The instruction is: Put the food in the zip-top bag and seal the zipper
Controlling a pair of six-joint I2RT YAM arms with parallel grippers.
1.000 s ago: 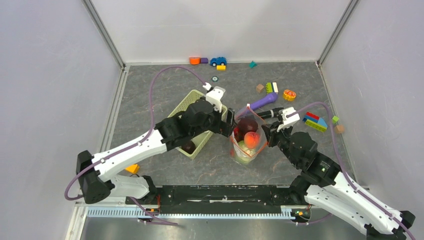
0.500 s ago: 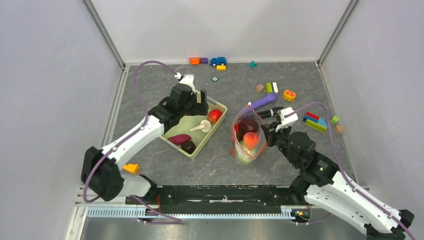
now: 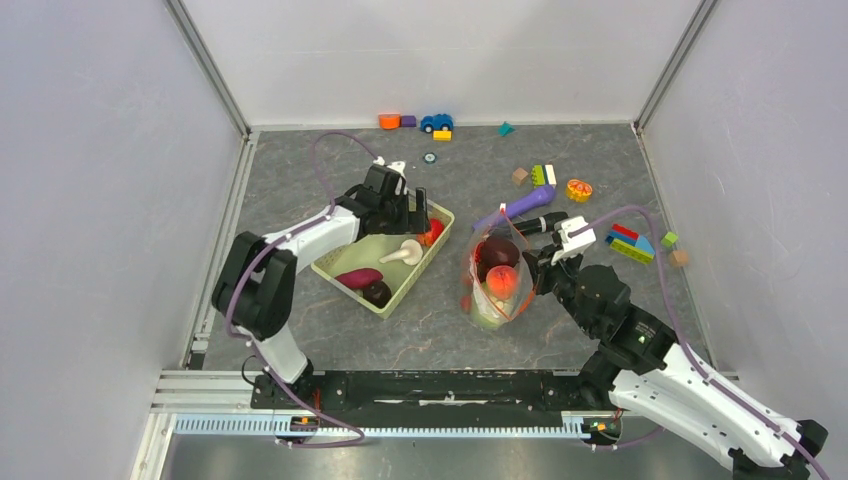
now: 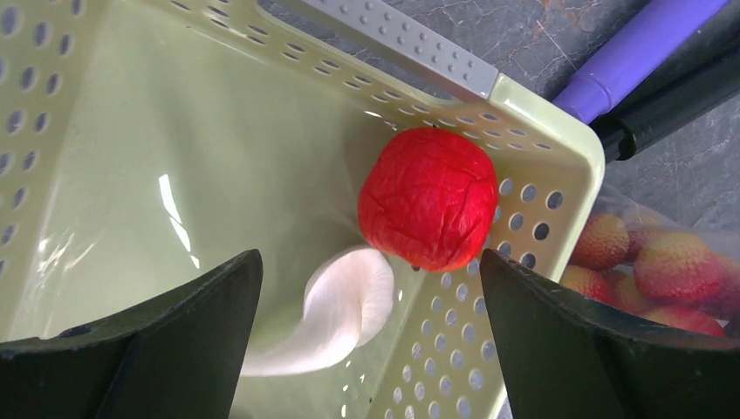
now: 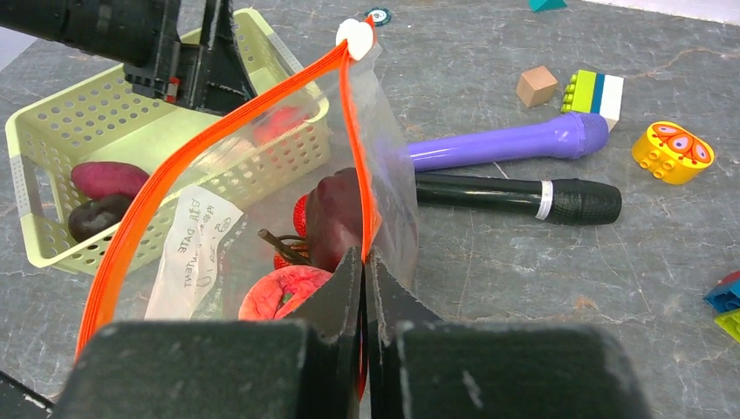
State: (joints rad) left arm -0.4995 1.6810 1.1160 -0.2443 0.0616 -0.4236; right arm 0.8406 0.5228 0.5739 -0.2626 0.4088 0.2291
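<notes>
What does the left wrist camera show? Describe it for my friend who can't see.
A red toy apple sits in a corner of a light-green basket, beside a white mushroom-like piece. The left gripper hangs open over them, its two dark fingers framing the bottom edge.

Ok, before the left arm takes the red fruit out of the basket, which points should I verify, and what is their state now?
1. Left gripper open: ok, fingers wide apart above the basket.
2. Red fruit under the gripper: ok, it lies in the basket corner beside the white mushroom piece.
3. Right gripper shut on the zip-top bag: ok, it pinches the rim.
4. Bag mouth open: ok, the zipper sides stand apart.
5. Room left in the bag: cannot tell, several pieces are inside.
6. Basket emptied: not ok, dark purple pieces lie in it too.
</notes>
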